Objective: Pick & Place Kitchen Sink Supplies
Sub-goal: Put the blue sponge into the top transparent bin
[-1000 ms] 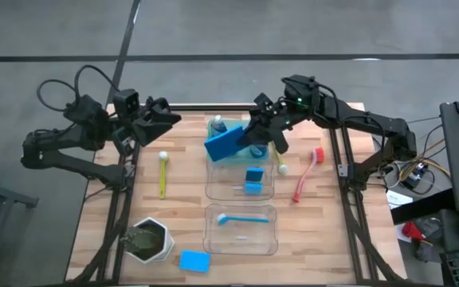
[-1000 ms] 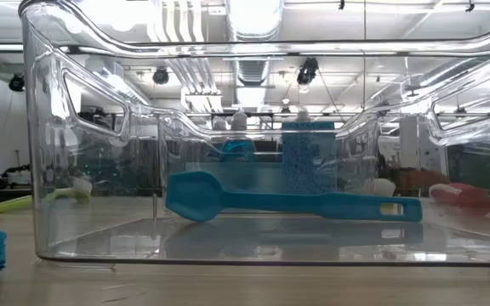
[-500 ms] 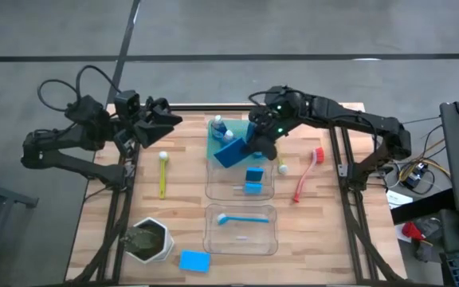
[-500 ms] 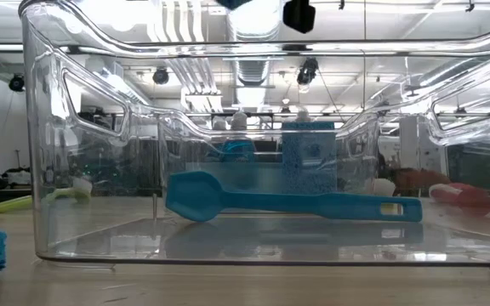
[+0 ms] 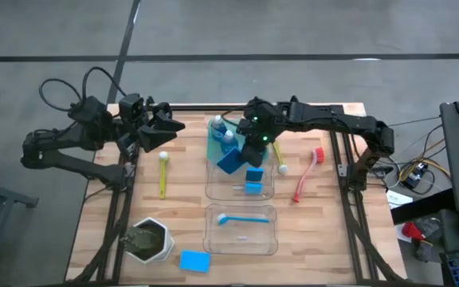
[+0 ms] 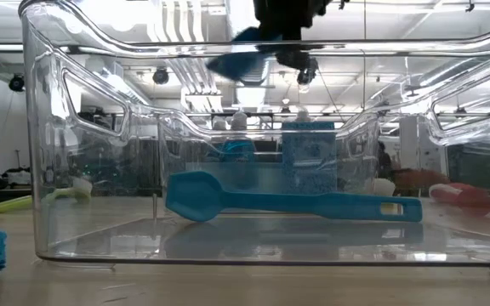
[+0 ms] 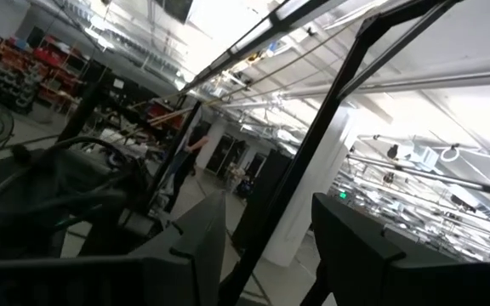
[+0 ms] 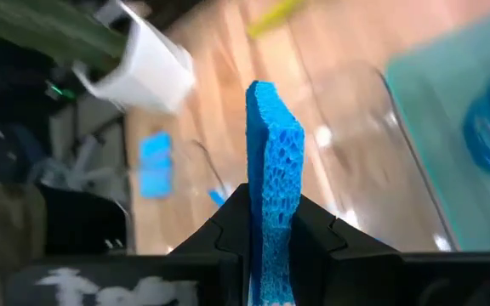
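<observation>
**Right hand holds a blue sponge above the far bin**

The left hand hangs over the far left part of the wooden surface, its dark fingers spread apart with nothing between them. Just beside it on the surface lies a thin yellow-green brush with a white head, pointing from the far edge toward the near one. Toward the near left corner stands a white hexagonal pot of greenery, and just to its right, by the near edge, lies a bright blue rectangular sponge.

In the middle, two clear plastic bins sit one behind the other. The near bin holds a blue long-handled brush lying flat on its floor. The far bin has two more blue sponges inside it, one standing on edge. At the far bin's far end is a green tray with small clear bottles of blue liquid with white caps on it.

The right hand reaches over the far bin and is clamped on a fourth blue sponge, which stands on edge between its fingers, held in the air above the bin.

Right of the far bin lies a second thin yellow-green brush, and farther toward the right edge a pink-red brush.
</observation>
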